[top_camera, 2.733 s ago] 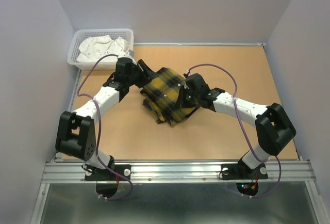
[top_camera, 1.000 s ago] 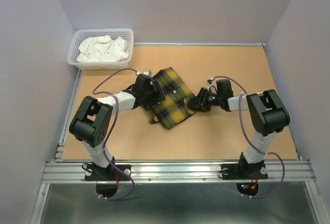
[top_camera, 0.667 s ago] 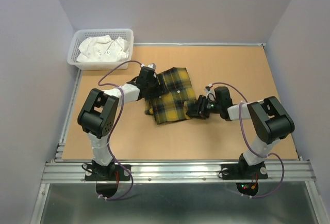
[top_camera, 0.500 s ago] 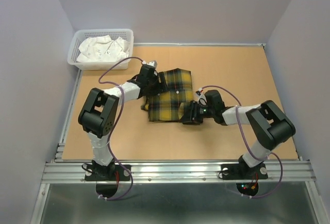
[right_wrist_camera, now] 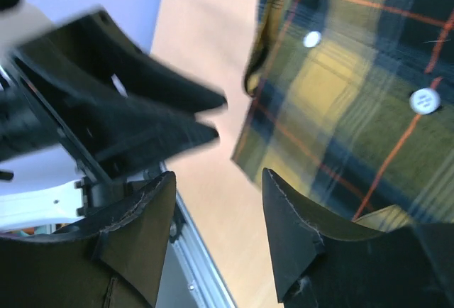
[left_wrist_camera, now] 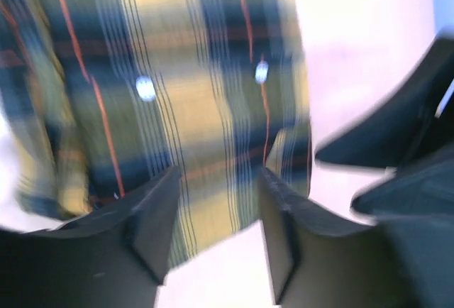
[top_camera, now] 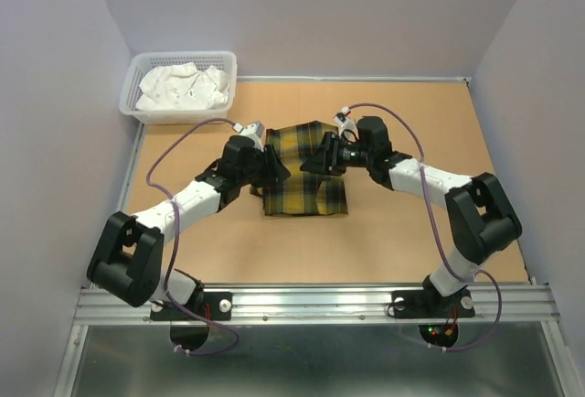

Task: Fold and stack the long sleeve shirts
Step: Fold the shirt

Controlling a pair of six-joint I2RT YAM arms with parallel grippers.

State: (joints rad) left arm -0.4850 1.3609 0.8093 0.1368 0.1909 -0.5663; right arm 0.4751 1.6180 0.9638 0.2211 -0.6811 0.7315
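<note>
One long sleeve shirt, yellow with dark plaid and thin red lines, lies folded into a rectangle in the middle of the table. Over its left edge my left gripper hovers open; the left wrist view is blurred and shows plaid cloth with white buttons beyond the empty jaws. My right gripper is open above the shirt's far part, pointing left towards the other gripper. In the right wrist view its jaws frame bare table, and the buttoned front lies to the right.
A white mesh basket holding crumpled white cloth stands at the far left corner. The brown tabletop is walled on three sides. The two grippers are close together; the left one's black fingers show in the right wrist view.
The shirt has been turned and now lies squarer and flatter. My right gripper swung from the shirt's near right side up over its far part. The left arm came lower and a little nearer over the left edge.
</note>
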